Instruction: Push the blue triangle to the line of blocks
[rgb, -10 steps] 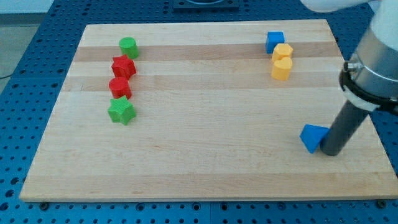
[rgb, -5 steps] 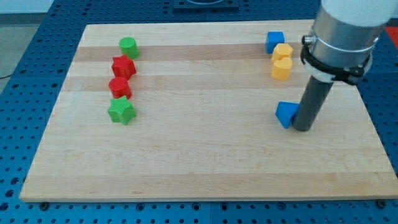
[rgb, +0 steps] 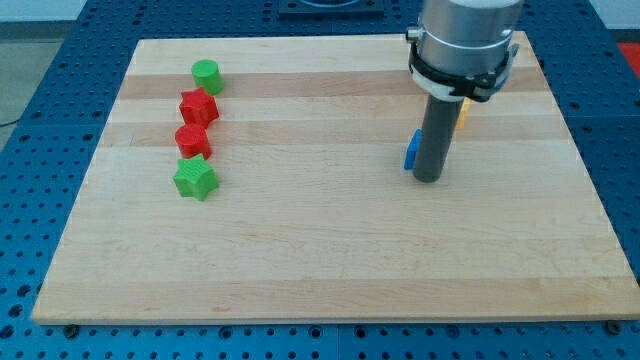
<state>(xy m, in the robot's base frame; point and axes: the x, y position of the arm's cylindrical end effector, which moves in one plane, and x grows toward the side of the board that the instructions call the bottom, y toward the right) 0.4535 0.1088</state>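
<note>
Lighting: bright, even and diffuse, apparently from overhead. No dim corners.

Shadows: soft and short. A faint dark patch sits on the wooden surface (rgb: 320, 250) at my tip (rgb: 428, 179). Small, weak shadows hug the bases of the green star (rgb: 195, 179) and the red blocks (rgb: 196, 120).

Glare: mild pale sheen across the upper bands of the surface; a dull highlight on the grey arm housing (rgb: 466, 35). Nothing blown out.

Focus: surface grain, block edges and the holes of the blue perforated table (rgb: 30, 150) are sharp. No motion blur on the rod.

Distortion: board edges appear straight; perspective taper only.
</note>
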